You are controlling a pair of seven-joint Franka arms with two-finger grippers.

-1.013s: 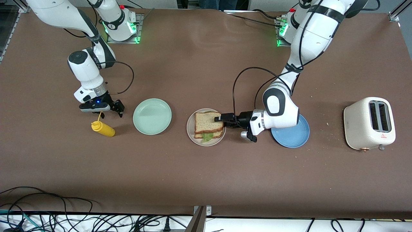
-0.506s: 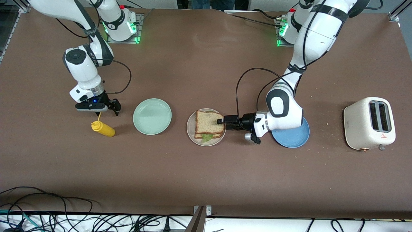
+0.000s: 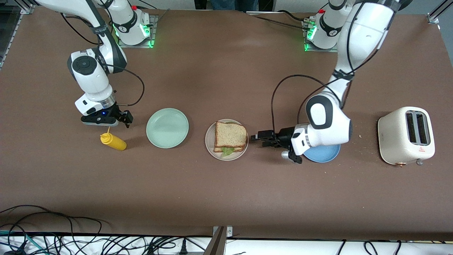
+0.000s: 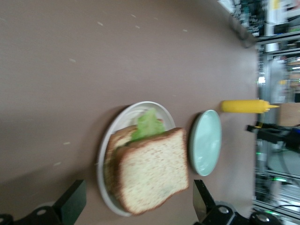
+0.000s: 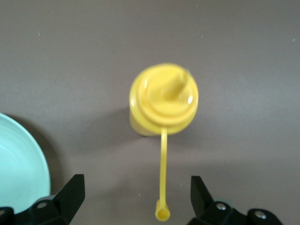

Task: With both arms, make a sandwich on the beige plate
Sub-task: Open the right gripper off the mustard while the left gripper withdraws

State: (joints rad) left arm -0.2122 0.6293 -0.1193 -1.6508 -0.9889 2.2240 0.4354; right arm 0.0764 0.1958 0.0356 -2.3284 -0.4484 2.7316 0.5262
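The sandwich (image 3: 230, 138) sits on the beige plate (image 3: 209, 143) near the middle of the table, between the mint green plate (image 3: 167, 128) and the blue plate (image 3: 324, 154). Its top slice is square, tan and finely speckled, with a darker brown crust. A second slice lies beneath, slightly offset. A ruffled green lettuce leaf (image 3: 228, 151) sticks out from between them at about 6 o'clock in the front view, toward the camera. The stack lies flat, its edges roughly square to the table's sides. The beige plate is round, smooth and plain with a shallow raised rim.

The left gripper (image 3: 255, 137) hangs low over the bare brown tabletop at the beige plate's 3 o'clock, clear of the bread, its black fingers spread wide and holding nothing. The right gripper (image 3: 124, 118) hovers above the upright yellow squeeze bottle (image 3: 113, 141), fingers also spread wide and empty. A glossy cream toaster (image 3: 406, 136) stands toward the left arm's end of the table.
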